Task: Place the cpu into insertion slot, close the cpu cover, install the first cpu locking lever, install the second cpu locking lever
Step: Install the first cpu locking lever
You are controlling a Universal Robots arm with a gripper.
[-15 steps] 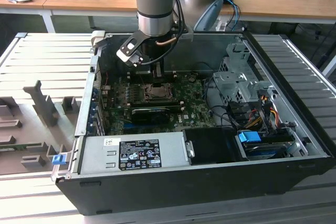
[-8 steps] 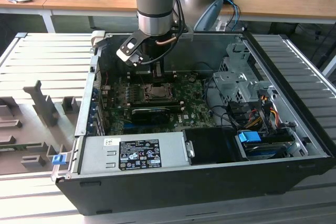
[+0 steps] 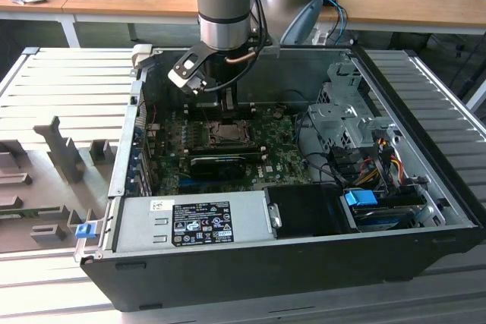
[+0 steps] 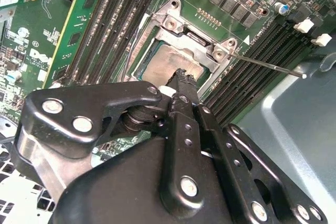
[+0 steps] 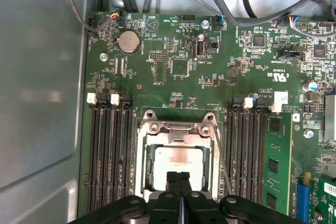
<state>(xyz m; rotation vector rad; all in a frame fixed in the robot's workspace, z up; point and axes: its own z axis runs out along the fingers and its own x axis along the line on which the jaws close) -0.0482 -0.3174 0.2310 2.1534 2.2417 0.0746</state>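
Clerk: Item, cpu [image 5: 178, 163]. Count: one. Location?

Checker: Seated flat in the insertion slot [image 5: 140, 156] on the green motherboard [image 5: 178, 51], pale face up. It is square, so it has no long axis. Its edges run parallel to the slot's rim.

Clerk: Item, cpu cover [image 5: 178, 128]. Count: one.

Checker: It lies down over the chip, which shows through its central opening.

Clerk: Item, claw [image 5: 178, 178]. Count: one. State?

Checker: Fingers pressed together, nothing between them. The tips sit at the chip's edge nearest the arm. Whether they touch it cannot be told.

Clerk: Memory slots [image 5: 110, 150]?

Checker: Two banks, one on each side of the slot, long axes parallel to its sides.

Clerk: Entries by view?

Checker: In the second wrist view, one thin lever rod [image 4: 265, 65] juts from a corner of the frame across the memory slots, its free end by the grey case wall. In the first wrist view, one coin cell [image 5: 128, 41] sits beyond the slot. In the exterior view, the open computer case [image 3: 304, 271] rests on a grey ribbed bench [image 3: 68, 81]. One green memory module stands just beyond the near memory bank, and one power supply [image 3: 190, 221] sits along the near wall.
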